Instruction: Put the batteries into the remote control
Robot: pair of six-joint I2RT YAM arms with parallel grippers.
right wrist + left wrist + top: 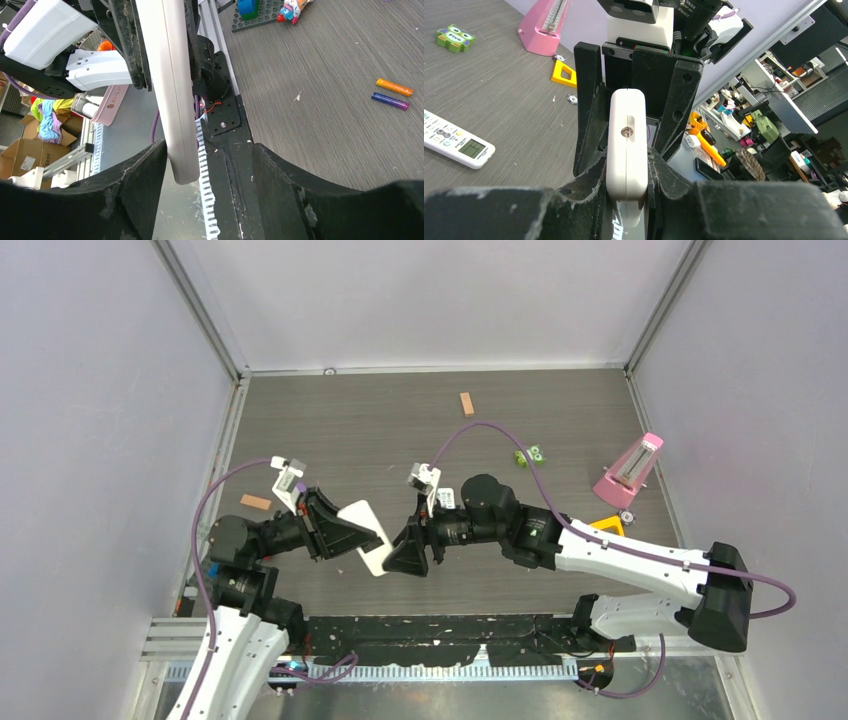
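My left gripper (350,530) (626,160) is shut on the white remote control (367,537) (626,145), holding it edge-on above the table. The remote's far end (175,100) reaches between the fingers of my right gripper (408,552) (209,150). That gripper is open: its left finger (145,170) lies close against the remote and its right finger stands well apart. Both batteries lie side by side on the table, one orange (394,87) and one purple (390,101), away from both grippers.
Another white remote with a small display (456,142) lies on the table. A pink metronome (630,468), a yellow triangle (608,527) and a green owl toy (530,454) sit at the right. Tan blocks (466,403) (255,502) lie at the back and left.
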